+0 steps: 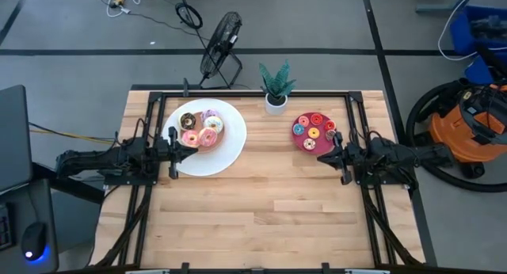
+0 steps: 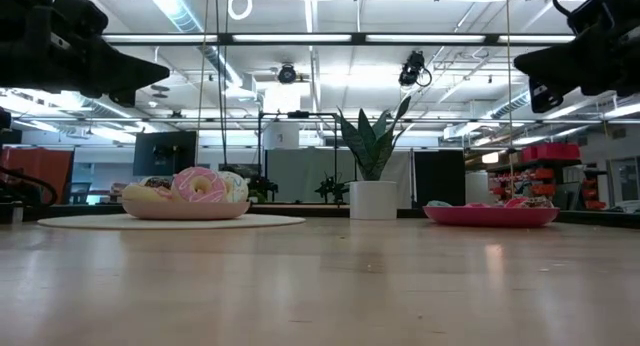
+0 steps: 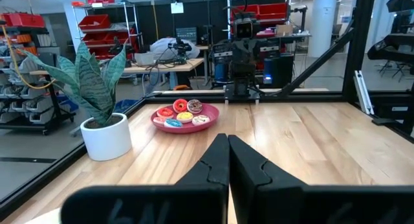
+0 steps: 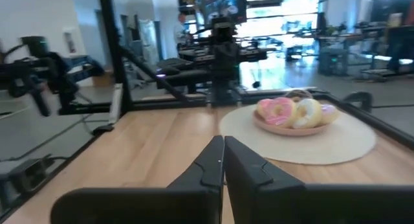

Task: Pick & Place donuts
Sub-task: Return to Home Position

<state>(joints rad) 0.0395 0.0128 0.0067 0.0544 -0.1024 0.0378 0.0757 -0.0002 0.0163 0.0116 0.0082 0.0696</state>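
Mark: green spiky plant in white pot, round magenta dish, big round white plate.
green spiky plant in white pot (image 1: 276,78), high view, on its leaves.
round magenta dish (image 2: 490,216), low view, on its side wall.
big round white plate (image 1: 210,161), high view, on bare surface near the rim.

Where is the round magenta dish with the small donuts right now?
In the high view the round magenta dish sits right of the white-potted green plant on the wooden table, the right arm's pincer beside it.
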